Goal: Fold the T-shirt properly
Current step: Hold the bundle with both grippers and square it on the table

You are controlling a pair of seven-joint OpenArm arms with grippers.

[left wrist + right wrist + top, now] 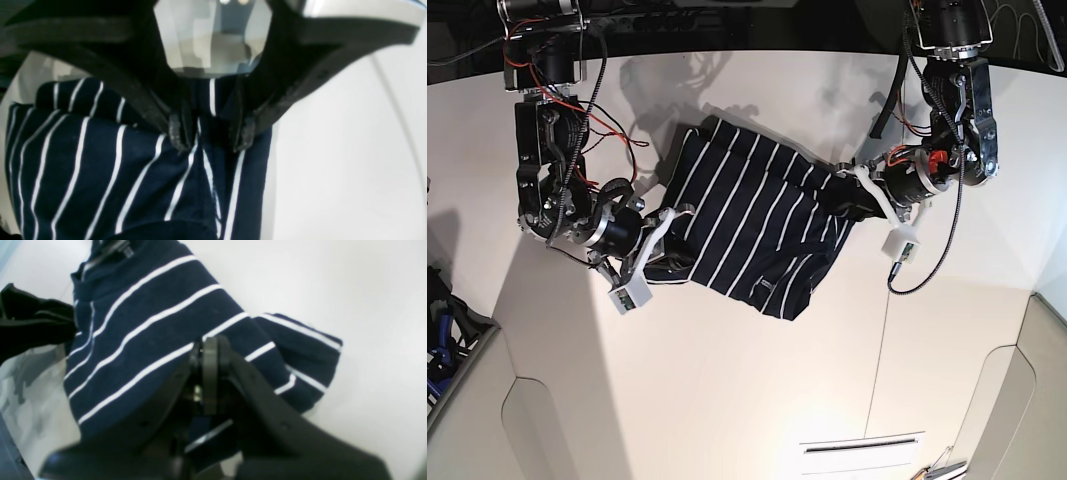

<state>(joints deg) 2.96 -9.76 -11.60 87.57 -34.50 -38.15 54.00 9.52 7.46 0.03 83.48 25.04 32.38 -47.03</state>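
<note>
I was in the middle of a fold: the T-shirt (pixel 752 220) lay bunched mid-frame on the white table (pixel 727 400). My left pincer (pixel 209 133) pinched a ridge of cloth; my right pincer (pixel 210 373) was shut tight on the edge. Next I should lift both together, evenly

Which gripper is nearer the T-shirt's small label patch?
Right, narrowly. The right gripper grips the T-shirt left of the patch; the left gripper pinches the far upper-right edge.
</note>
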